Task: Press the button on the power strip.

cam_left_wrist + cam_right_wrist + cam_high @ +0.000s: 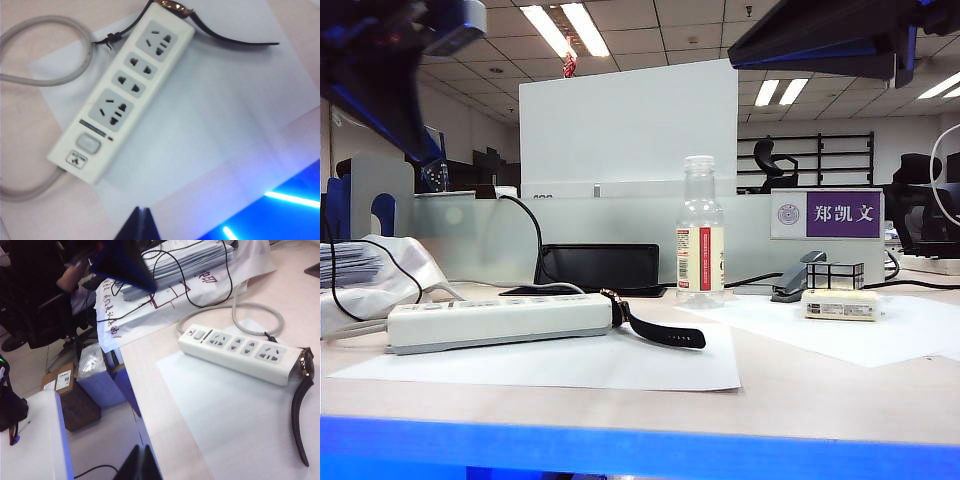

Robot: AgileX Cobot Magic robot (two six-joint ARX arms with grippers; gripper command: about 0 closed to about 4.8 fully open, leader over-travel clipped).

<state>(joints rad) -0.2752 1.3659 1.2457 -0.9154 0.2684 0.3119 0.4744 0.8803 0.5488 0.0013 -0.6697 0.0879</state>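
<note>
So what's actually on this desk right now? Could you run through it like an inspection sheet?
Surface: pale wooden table with white paper sheets laid on it.
Job's things: power strip lying flat on a sheet; its button sits at the cable end, untouched.
Clutter: black wristwatch against the strip's far end; clear bottle upright; small cream box; stapler; mirrored cube; black tray; paper stack.
Hands: left hand hovers above the strip, fingertips together; right hand is raised off to the side, also closed. Neither holds anything.
Cables: thick white cable loops from the strip; thin black wires cross the stack.
Surroundings: open office, partition, name plate.
</note>
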